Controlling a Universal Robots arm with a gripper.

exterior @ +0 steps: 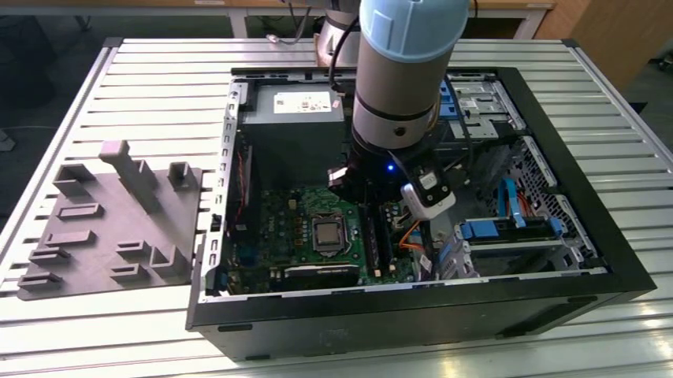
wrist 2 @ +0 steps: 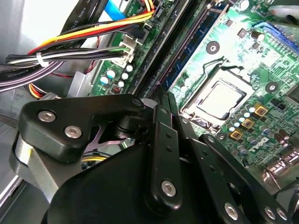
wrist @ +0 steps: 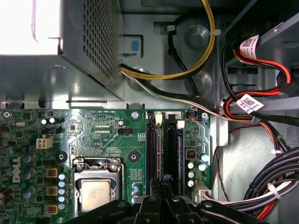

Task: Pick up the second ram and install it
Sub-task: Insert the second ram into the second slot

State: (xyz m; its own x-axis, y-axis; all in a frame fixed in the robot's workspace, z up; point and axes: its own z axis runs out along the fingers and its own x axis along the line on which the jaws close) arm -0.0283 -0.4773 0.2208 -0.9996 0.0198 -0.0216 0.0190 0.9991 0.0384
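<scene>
My gripper (wrist: pixel 163 181) is down inside the open computer case (exterior: pixel 589 283), its black fingers (wrist 2: pixel 162 105) shut together with nothing between them. The fingertips sit over one end of the memory slots on the green motherboard (wrist: pixel 103 140). The second ram (wrist: pixel 171 154) is a dark thin stick standing in its slot right by the fingertips, and in the second wrist view the second ram (wrist 2: pixel 189 42) runs away from them. I cannot tell whether the tips touch it. In the exterior view the second ram (exterior: pixel 371 236) shows below the arm's wrist, right of the silver processor (exterior: pixel 328 233).
A grey plastic tray (exterior: pixel 110 236) with raised blocks lies on the slatted table at the exterior view's left. Bundled cables (wrist: pixel 261 191) run close beside the slots. The power supply (wrist: pixel 70 56) and blue drive brackets (exterior: pixel 494 230) crowd the case.
</scene>
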